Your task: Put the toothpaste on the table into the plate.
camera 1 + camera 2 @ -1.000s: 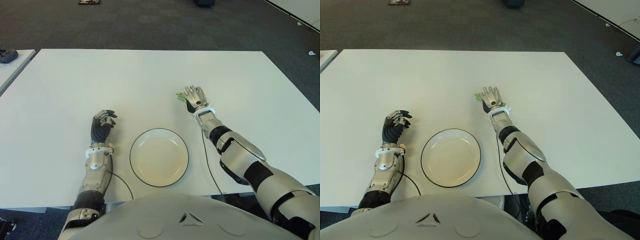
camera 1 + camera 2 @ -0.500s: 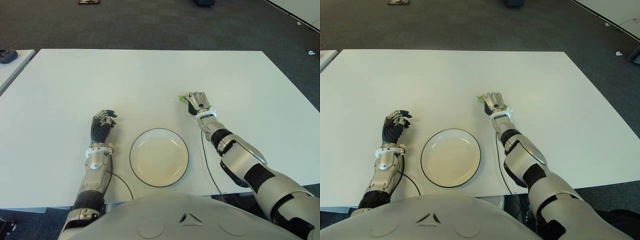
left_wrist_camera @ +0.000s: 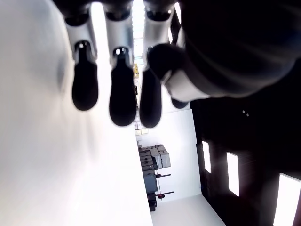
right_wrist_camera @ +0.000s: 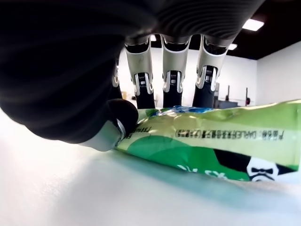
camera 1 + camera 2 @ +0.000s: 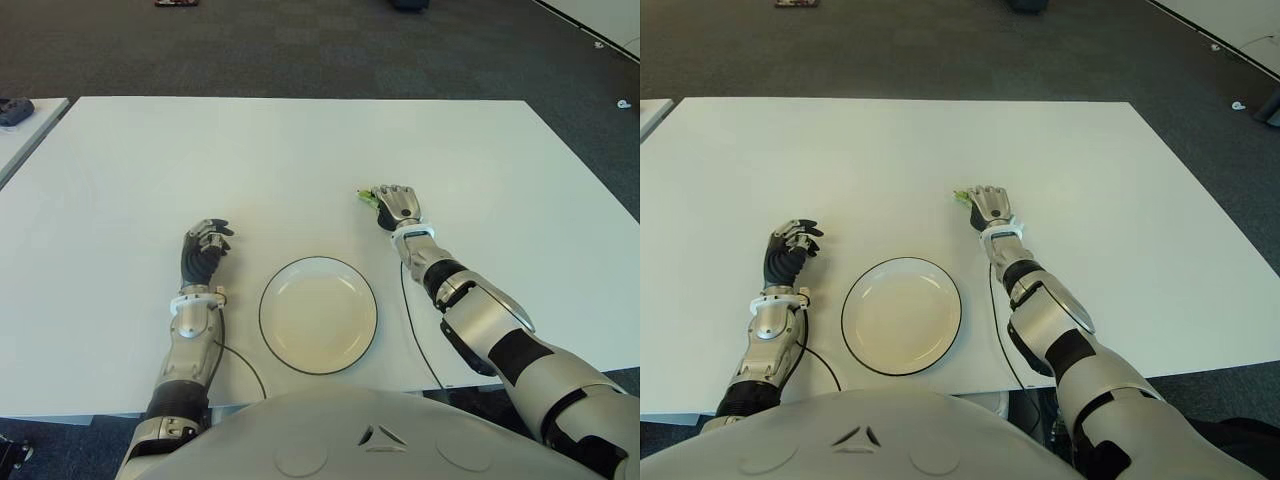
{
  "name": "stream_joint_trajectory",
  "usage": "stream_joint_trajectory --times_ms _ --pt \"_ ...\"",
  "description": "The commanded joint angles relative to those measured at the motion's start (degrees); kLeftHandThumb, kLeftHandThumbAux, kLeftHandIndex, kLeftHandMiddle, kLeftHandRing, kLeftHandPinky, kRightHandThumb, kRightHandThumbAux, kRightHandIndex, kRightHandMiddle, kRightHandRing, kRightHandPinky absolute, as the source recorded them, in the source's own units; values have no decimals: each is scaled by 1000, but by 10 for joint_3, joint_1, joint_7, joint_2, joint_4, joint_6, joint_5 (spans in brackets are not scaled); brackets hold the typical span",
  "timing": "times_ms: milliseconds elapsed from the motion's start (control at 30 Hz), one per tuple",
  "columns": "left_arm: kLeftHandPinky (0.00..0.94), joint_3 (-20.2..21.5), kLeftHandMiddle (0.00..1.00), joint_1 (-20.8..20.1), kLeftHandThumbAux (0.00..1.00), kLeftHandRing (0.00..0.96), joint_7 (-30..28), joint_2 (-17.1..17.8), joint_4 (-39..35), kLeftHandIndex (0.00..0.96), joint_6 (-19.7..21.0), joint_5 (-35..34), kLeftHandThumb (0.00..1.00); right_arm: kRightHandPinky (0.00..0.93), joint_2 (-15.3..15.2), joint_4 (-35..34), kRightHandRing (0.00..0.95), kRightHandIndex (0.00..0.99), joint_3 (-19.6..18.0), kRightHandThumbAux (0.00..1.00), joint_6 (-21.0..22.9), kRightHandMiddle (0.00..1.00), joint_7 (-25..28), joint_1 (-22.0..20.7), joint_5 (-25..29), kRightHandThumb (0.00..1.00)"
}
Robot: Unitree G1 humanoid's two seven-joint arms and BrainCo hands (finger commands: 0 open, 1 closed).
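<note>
The toothpaste is a green tube lying flat on the white table, just beyond and to the right of the plate. Only its green end shows past my right hand. That hand lies over the tube, the fingers curled down behind it and the thumb pressed on its near side. The white, dark-rimmed plate stands empty near the table's front edge. My left hand shows left of the plate, fingers curled, holding nothing.
A second white table at the far left carries a dark object. Thin black cables run from both forearms to the front edge. Dark carpet lies beyond the table.
My right hand has moved slightly nearer over the tube, and its fingers went from raised and spread to curled around it. The left hand and plate have not moved.
</note>
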Motion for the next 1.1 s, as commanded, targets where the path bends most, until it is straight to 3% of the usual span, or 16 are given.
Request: stream_joint_trajectory --times_ms 33,267,333,500,867,1100 --pt "626 3 496 5 679 642 -3 1 12 407 16 0 834 340 3 15 311 425 -24 724 -9 322 18 15 24 704" --pt "627 5 494 4 679 643 -1 0 17 409 4 0 834 386 2 12 344 424 -64 723 -22 345 12 5 58 707" --pt "620 6 492 4 679 640 -2 0 18 411 2 -1 834 488 1 10 433 448 -75 700 -28 395 10 0 67 786" --pt "618 6 491 5 679 638 -2 0 20 412 -4 0 834 606 1 7 544 439 -96 686 -42 450 7 -5 84 832" --pt "634 6 496 3 679 646 7 -1 28 408 -22 7 835 726 1 2 662 395 -134 687 -59 517 8 -11 112 836" --pt "623 7 498 3 679 649 2 2 29 408 -12 6 835 807 1 -7 752 392 -152 688 -76 568 -3 -20 127 837"
